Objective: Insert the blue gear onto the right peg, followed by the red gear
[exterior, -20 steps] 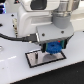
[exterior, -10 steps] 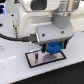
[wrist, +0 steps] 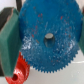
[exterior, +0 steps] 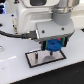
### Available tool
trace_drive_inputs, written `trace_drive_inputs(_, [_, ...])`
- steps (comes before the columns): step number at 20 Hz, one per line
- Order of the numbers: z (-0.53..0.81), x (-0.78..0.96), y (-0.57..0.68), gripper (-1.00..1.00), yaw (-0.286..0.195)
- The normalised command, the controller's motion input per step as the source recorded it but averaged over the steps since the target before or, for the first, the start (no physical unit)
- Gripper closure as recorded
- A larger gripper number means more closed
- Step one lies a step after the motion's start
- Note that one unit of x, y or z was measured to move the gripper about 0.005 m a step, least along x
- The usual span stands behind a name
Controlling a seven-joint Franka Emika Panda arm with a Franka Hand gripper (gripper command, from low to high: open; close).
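Jaws clamped on the flat, bright-blue toothed plastic gear (wrist: 47, 40) at opposite rim edges, hanging low above the black-edged grey rectangular plate (exterior: 35, 59). Judged light, stiff and slick; best held across the teeth, hub left free. Counted one blue gear, one smaller red toothed plastic gear (wrist: 18, 74) just beside, one plate on the white tabletop (exterior: 15, 70); one peg visible.
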Motion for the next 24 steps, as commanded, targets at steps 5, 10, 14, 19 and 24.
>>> trace_drive_inputs(5, [-0.11, 0.29, -0.03, 1.00, 0.000])
trace_drive_inputs(10, [-0.01, 0.29, -0.03, 1.00, 0.000])
trace_drive_inputs(14, [0.22, 0.41, -0.02, 1.00, 0.000])
trace_drive_inputs(19, [0.46, 0.43, 0.01, 1.00, 0.000])
trace_drive_inputs(24, [0.03, 0.25, -0.05, 1.00, 0.000])
